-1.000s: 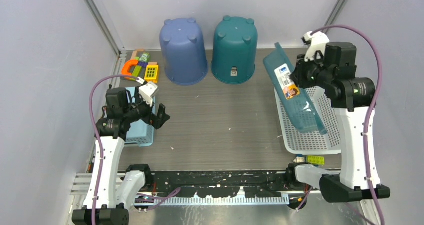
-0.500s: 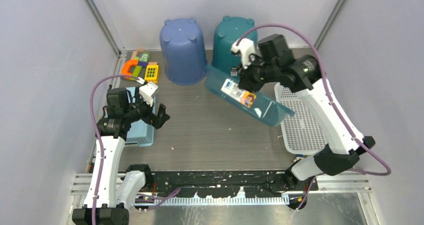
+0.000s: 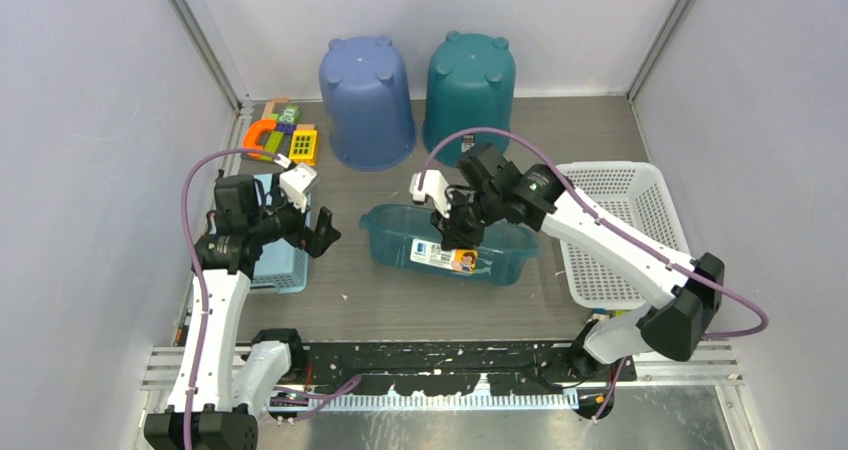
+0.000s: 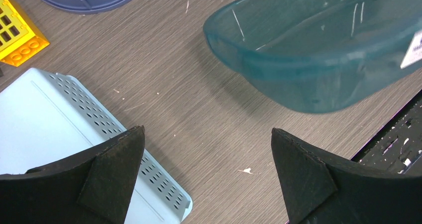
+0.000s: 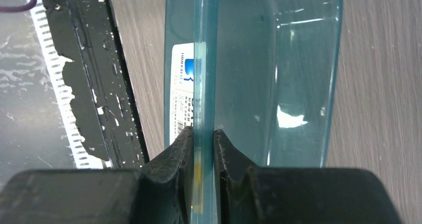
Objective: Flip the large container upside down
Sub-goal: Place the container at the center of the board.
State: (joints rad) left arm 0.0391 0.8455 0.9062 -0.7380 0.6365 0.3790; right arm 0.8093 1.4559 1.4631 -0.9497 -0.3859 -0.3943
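Note:
The large container is a translucent teal bin point(image 3: 395, 240) with a white label on its near wall. It is at the middle of the table, open side up. My right gripper point(image 3: 462, 232) is shut on that near wall's rim, one finger inside and one outside, as the right wrist view shows point(image 5: 203, 132) with the bin point(image 5: 268, 59) stretching away. My left gripper point(image 3: 325, 235) is open and empty to the left of the bin, over bare table point(image 4: 207, 131). The bin's left end point(image 4: 308, 59) shows in the left wrist view.
A blue bucket point(image 3: 367, 100) and a teal bucket point(image 3: 468, 95) stand upside down at the back. A white mesh basket point(image 3: 610, 230) lies at the right. A small light-blue basket point(image 3: 275, 260) sits under the left arm, with toy blocks point(image 3: 280, 140) behind it.
My right arm swung the teal bin from above the white basket leftward and down to the table's middle, turning it from tilted on edge to open side up. The left arm has not moved.

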